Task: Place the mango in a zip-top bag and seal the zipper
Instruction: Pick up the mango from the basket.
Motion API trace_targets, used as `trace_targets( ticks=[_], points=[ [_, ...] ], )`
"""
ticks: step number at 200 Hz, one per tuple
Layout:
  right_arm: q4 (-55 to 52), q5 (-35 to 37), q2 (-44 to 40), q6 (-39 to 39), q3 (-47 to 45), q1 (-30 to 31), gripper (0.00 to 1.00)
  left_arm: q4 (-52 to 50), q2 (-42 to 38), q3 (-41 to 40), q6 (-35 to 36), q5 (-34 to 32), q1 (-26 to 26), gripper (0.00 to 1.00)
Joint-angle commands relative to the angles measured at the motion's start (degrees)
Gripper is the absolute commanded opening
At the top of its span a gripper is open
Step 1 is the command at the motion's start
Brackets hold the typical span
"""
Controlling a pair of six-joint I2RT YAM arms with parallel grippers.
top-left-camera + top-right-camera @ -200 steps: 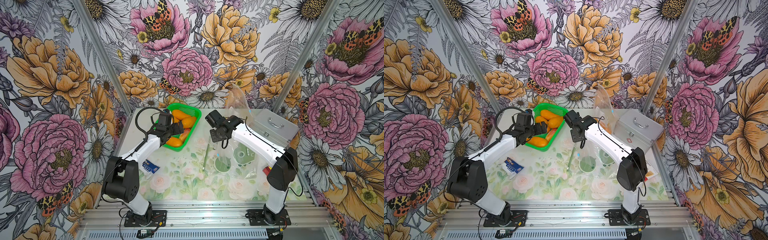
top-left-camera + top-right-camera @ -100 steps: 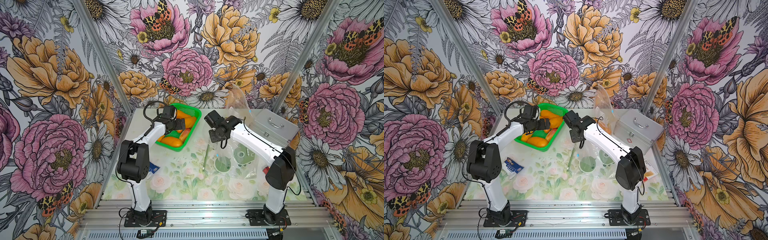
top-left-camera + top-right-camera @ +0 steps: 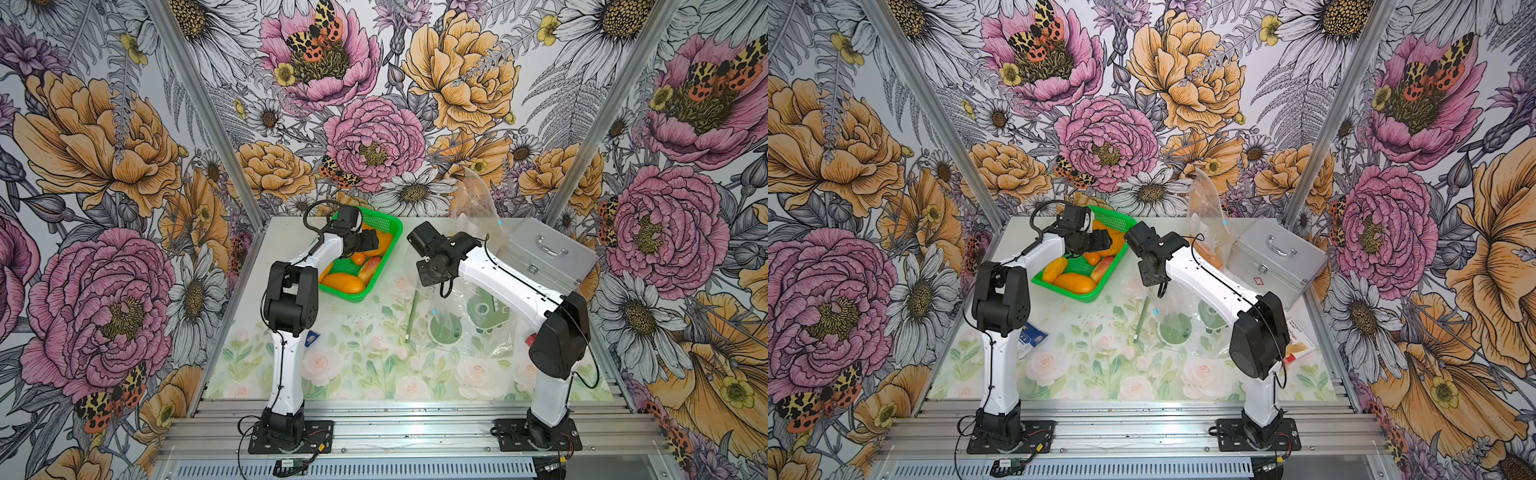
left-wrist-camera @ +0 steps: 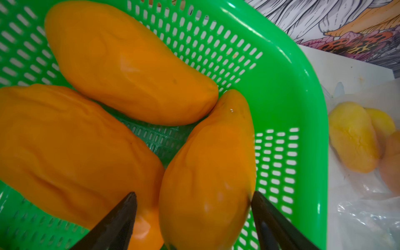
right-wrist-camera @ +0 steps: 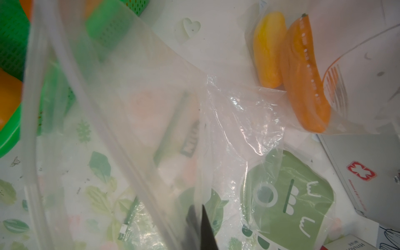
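Several orange mangoes lie in a green basket at the back left. My left gripper is down in the basket's far end, open, its fingers on either side of one mango; one fingertip touches the mango's side. My right gripper is shut on the edge of a clear zip-top bag, holding that edge up off the table to the right of the basket.
A second clear bag with mangoes in it leans on a silver case at the back right. A green stick, green stickers, a blue packet and a small box lie on the table.
My left arm has swung toward the basket's far end and lowered its gripper around one mango, the jaws narrowing a little. The right arm and the bag have stayed put.
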Motion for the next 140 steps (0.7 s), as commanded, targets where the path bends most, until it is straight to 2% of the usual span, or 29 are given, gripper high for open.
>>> trace_targets(
  ticks=[1, 40, 118, 140],
  points=[
    [1.3, -0.4, 1.2, 0.4, 2.1, 0.4, 0.0, -0.1, 2.7, 1.7, -0.1, 1.3, 0.5, 0.82],
    [1.2, -0.8, 1.4, 0.3, 2.1, 0.5, 0.0, 0.0, 4.6, 2.6, -0.2, 2.0, 0.3, 0.8],
    [1.3, -0.6, 1.4, 0.4, 1.5, 0.4, 0.0, -0.1, 4.5, -0.1, 1.7, 1.2, -1.3, 0.84],
    [1.3, -0.7, 1.6, 0.5, 1.5, 0.5, 0.0, 0.0, 5.1, 0.0, 2.4, 1.1, -0.9, 0.92]
  ],
)
